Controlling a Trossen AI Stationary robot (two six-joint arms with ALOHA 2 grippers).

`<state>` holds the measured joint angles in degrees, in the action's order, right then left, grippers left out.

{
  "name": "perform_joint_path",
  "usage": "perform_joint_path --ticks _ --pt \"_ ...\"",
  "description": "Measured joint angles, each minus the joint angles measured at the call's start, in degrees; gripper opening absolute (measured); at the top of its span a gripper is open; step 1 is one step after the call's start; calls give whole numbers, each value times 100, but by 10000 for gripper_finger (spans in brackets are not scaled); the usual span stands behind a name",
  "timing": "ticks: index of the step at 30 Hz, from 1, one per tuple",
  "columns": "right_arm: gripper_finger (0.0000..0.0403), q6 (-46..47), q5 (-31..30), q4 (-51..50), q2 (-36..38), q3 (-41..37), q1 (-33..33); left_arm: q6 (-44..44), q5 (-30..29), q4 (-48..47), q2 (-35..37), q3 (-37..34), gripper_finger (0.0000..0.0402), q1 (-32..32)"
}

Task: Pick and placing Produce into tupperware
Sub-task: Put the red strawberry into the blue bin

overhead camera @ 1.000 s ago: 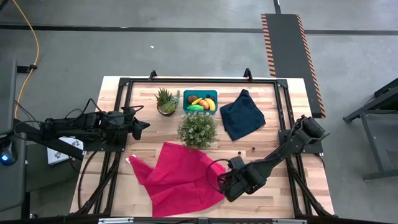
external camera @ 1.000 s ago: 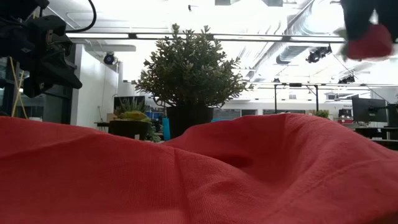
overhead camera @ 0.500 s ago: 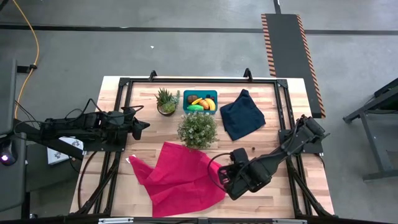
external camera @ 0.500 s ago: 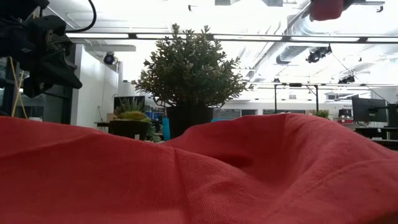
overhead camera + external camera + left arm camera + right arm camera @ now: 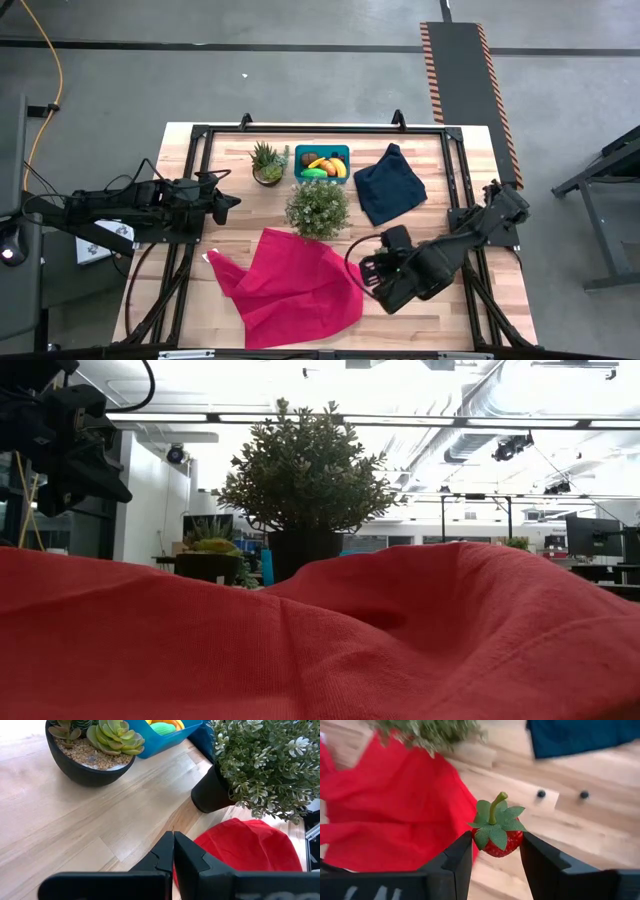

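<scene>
- Step in hand, as we judge it: transport. The right hand (image 5: 496, 851) is clamped on the red strawberry (image 5: 496, 834), one finger on each flank, green cap and stem up.
- In the high view the right hand (image 5: 372, 272) sits above the near-right part of the surface (image 5: 230, 205), just beside the right edge of the red cloth (image 5: 290, 290). We cannot see the strawberry from above; the arm hides it.
- Target: the tupperware (image 5: 322, 162) stands at the far edge of the surface, between the succulent pot (image 5: 268, 163) and the navy cloth (image 5: 388, 185). It already holds a yellow banana (image 5: 336, 166), a brown oval (image 5: 310, 158), orange pieces and a green piece (image 5: 314, 173).
- The bushy plant (image 5: 318, 208) stands between the right hand and the tub.
- Next move, our judgement: carry the strawberry far and slightly right, to the edge of the navy cloth, later stop above the tub, then part the fingers. Free room in the tub looks small, so the drop needs care.
- Two tiny dark bits (image 5: 540, 793) lie on the bare wood near the navy cloth; we take them as still to be picked.
- The left hand (image 5: 173, 854) waits at the left, fingers together on nothing, facing the succulent pot and the tub.
- Writing, brands, labels: we can read none in any view.
</scene>
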<state>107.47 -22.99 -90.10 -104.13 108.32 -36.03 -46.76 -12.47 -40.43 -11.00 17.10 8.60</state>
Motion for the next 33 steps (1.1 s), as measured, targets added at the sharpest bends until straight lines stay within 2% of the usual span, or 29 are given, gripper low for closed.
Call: perform_joint_path --ticks 14,23,33 --pt "138 -521 -841 8 844 -7 40 0 0 0 0 0 1 0" --pt "138 -1123 -994 9 1262 -9 295 0 0 0 1 0 1 0" --pt "138 -2193 -996 8 1700 -12 800 0 -1 -1 0 1 1 0"
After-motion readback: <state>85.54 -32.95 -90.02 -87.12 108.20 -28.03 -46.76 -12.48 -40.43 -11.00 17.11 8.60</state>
